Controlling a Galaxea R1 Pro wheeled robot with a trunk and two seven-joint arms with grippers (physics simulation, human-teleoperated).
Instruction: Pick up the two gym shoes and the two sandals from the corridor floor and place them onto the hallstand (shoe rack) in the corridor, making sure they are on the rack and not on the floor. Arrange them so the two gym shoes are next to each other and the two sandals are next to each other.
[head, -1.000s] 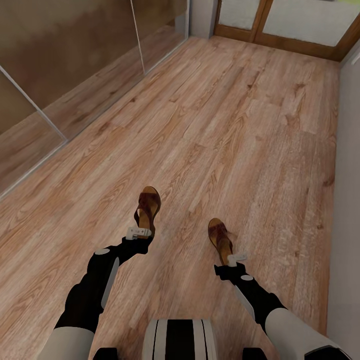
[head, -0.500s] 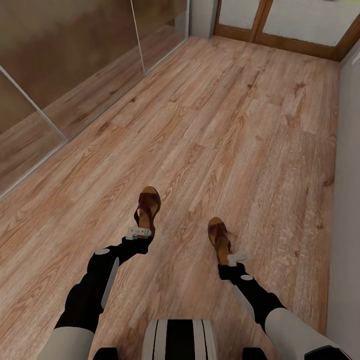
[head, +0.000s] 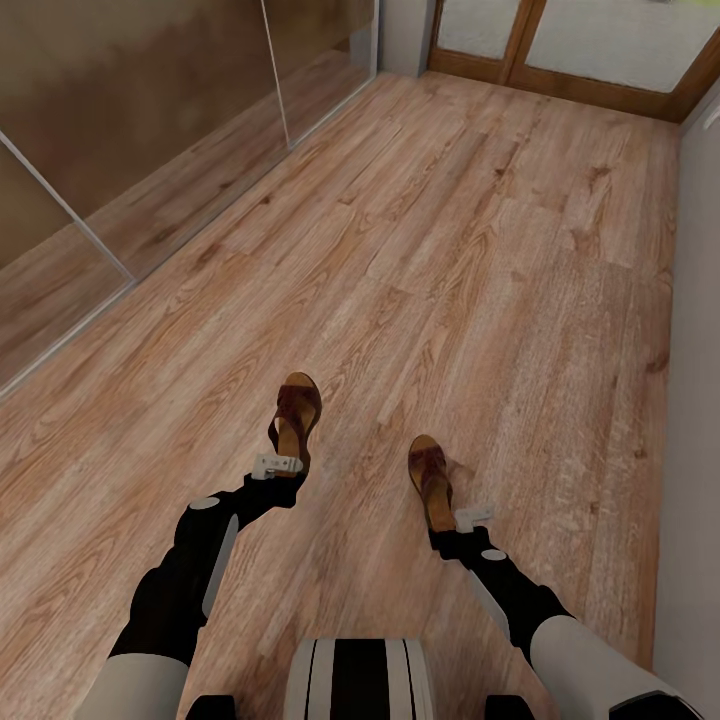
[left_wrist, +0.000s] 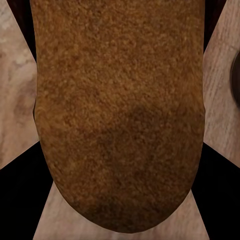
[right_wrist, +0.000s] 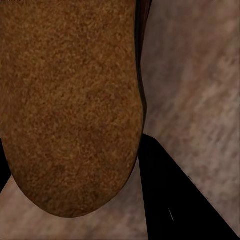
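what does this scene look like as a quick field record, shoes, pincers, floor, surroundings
setting: corridor with wood-grain plank floor
left sandal: brown, heel end at the left pincer, its footbed close up in the left wrist view
right sandal: brown, heel end at the right pincer, footbed also in the right wrist view
grip state: both pincers appear shut on a sandal heel
sandal spacing: apart, toes pointing away from the robot
left side: glass panels
far end: wood-framed door

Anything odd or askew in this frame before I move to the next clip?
Nothing damaged. Each gripper holds a sandal by the heel: left sandal at the left gripper, right sandal at the right gripper. They point the same way over the corridor floor.
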